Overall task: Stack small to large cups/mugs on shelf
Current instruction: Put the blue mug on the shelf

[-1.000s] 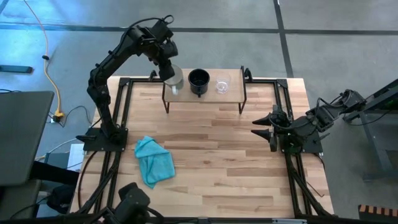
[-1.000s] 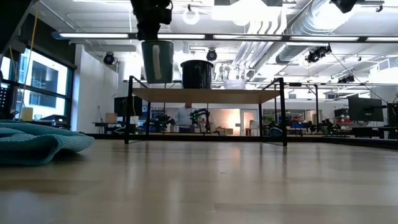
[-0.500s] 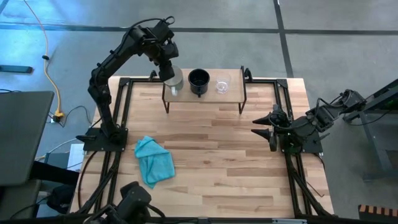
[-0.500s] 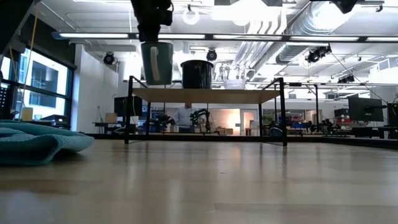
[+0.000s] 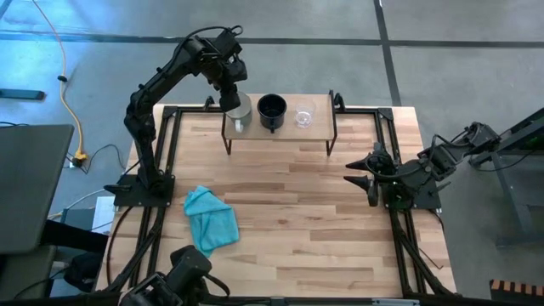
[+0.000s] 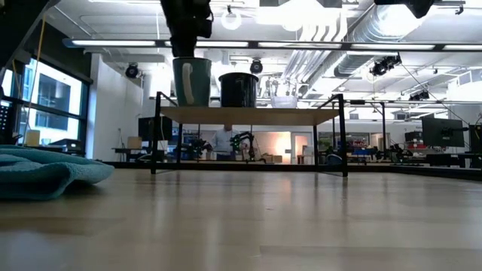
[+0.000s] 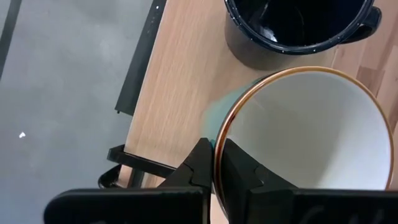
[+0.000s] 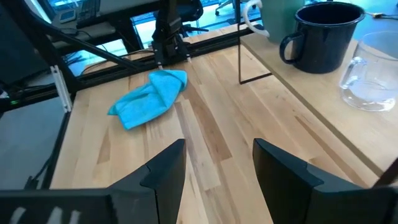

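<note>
Left end effector (image 7: pixel 214 163) pinches the white mug's (image 7: pixel 305 130) rim; released near the shelf (image 5: pixel 280 129) end, it could tip off.

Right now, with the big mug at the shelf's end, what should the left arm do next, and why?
Probably open the left gripper and lift away: its jaws pinch the rim of the white mug, which looks seated on the shelf beside the black mug.

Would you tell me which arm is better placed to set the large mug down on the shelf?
Left. The left gripper already pinches the large mug rim over the shelf end; the right gripper waits open at the table's side.
</note>
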